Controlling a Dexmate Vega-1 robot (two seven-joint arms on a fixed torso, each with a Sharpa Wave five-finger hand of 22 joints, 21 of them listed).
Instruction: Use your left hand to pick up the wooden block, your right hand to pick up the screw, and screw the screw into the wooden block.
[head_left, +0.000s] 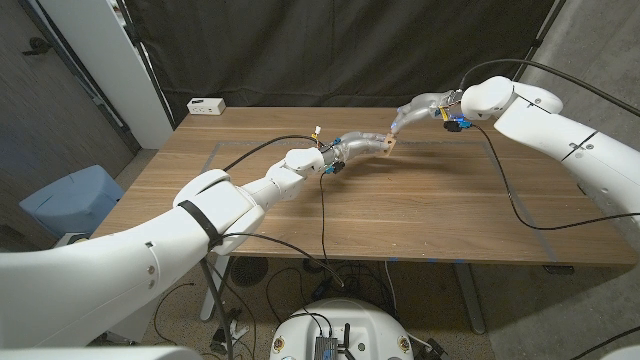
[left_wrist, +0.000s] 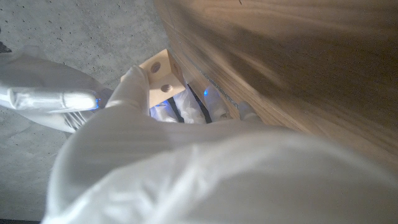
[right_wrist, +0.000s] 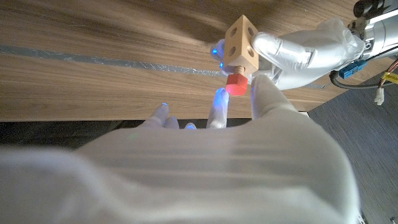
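A: Head view first. Where's the block?

B: The block (head_left: 387, 146) is held above the table's (head_left: 420, 215) far middle, at the fingertips of the left hand (head_left: 352, 150). The right hand (head_left: 418, 110) reaches in from the right and far side, touching it. The left hand is closer.

A: Left wrist view?

B: The left hand's fingers (left_wrist: 132, 84) are clamped on the block (left_wrist: 163, 78), a holed face showing. The right hand (left_wrist: 46, 99) is just beside it.

A: Right wrist view?

B: The screw (right_wrist: 236, 83), red-headed, already sits in the block (right_wrist: 242, 44), its axis running straight from the block towards the right hand (right_wrist: 249, 118). Two right fingers flank the head, without pinching it. I'd judge turning comes next.
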